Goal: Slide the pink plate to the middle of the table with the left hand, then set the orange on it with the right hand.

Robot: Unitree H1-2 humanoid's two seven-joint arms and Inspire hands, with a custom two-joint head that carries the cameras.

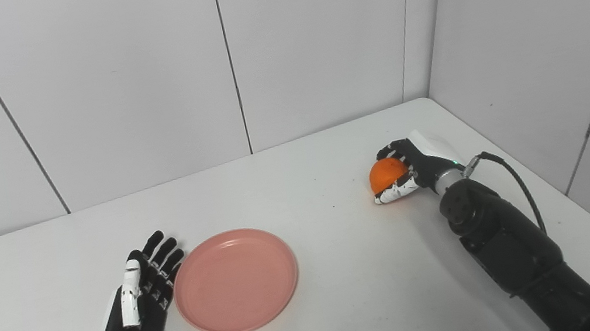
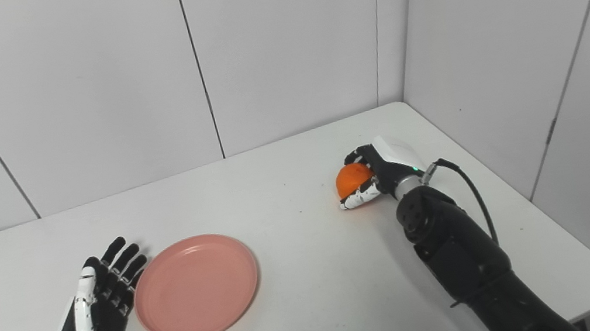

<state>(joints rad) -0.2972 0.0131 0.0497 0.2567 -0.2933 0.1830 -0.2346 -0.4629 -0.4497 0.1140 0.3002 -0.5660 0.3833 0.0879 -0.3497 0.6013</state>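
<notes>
Orange [image 1: 387, 173] grasped by right hand [image 1: 411, 169], far right of table [image 1: 348, 275].
Pink plate [image 1: 235, 280] lies left of centre (empty); left hand [image 1: 141, 299] rests beside it, fingers spread, holding nothing.

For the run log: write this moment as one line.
left hand: open, beside plate | right hand: shut on orange, low at table's right | plate: bare, left of centre | orange: not on plate

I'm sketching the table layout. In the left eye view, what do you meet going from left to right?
left hand → pink plate → orange → right hand, which is closed around the orange.
</notes>
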